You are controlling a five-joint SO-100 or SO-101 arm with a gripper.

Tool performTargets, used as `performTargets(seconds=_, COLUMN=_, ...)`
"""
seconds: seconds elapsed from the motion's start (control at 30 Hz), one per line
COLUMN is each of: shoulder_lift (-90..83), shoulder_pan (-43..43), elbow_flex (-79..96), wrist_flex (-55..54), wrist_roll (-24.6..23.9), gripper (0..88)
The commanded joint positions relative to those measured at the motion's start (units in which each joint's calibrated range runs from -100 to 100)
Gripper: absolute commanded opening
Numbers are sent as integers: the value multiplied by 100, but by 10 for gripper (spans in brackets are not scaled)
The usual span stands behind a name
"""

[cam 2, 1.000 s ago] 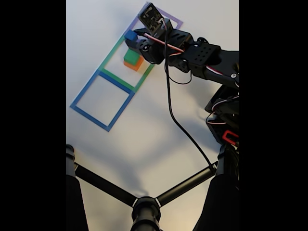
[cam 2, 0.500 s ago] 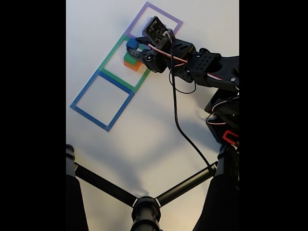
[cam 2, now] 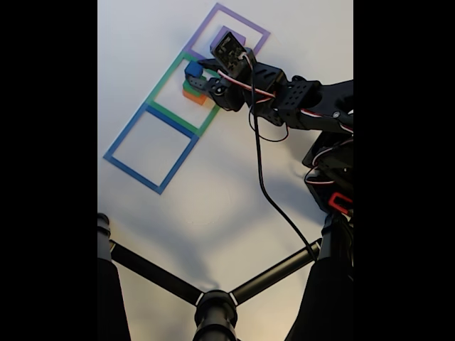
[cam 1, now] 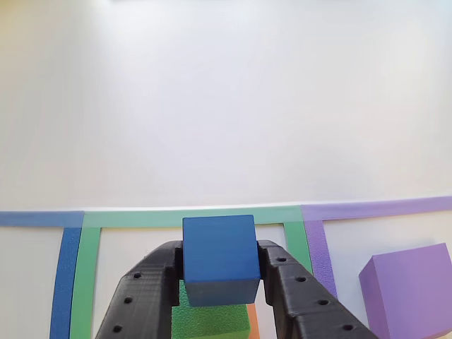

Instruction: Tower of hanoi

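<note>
My gripper (cam 1: pixel 220 256) is shut on the small blue cube (cam 1: pixel 219 260), one black finger on each side. Just under the cube the green cube (cam 1: pixel 209 323) shows, with a sliver of the orange block (cam 1: pixel 252 321) beside it. The purple slab (cam 1: pixel 413 291) lies to the right inside the purple tape square. In the fixed view the gripper (cam 2: pixel 193 72) holds the blue cube (cam 2: pixel 192 69) just above the green cube (cam 2: pixel 189 86) and orange block (cam 2: pixel 196 98), stacked in the green tape square. The purple slab (cam 2: pixel 233 33) peeks out behind the wrist.
Three tape squares lie in a row on the white table: blue (cam 2: pixel 151 148), green (cam 2: pixel 165 78) and purple (cam 2: pixel 245 20). The arm's body (cam 2: pixel 330 142) and a black cable (cam 2: pixel 260 170) sit at the right. Black tripod legs (cam 2: pixel 213 302) cross the bottom.
The gripper has carried the blue cube from beside the stack to just over the green cube and lowered it. The wrist has shifted, uncovering part of the purple slab.
</note>
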Motion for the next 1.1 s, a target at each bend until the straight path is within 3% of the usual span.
performTargets(seconds=0.0, shoulder_lift=-44, shoulder_pan=63, elbow_flex=33, wrist_flex=-188, wrist_roll=38, gripper=62)
performTargets(seconds=0.43, shoulder_lift=12, shoulder_pan=33, elbow_flex=197, wrist_flex=-398, wrist_roll=38, gripper=74)
performTargets(seconds=0.63, shoulder_lift=84, shoulder_pan=18, elbow_flex=251, wrist_flex=-592, wrist_roll=38, gripper=127)
performTargets(seconds=0.8, shoulder_lift=92, shoulder_pan=18, elbow_flex=260, wrist_flex=-649, wrist_roll=38, gripper=226)
performTargets(seconds=1.07, shoulder_lift=-373, shoulder_pan=-13, elbow_flex=42, wrist_flex=-220, wrist_roll=38, gripper=244)
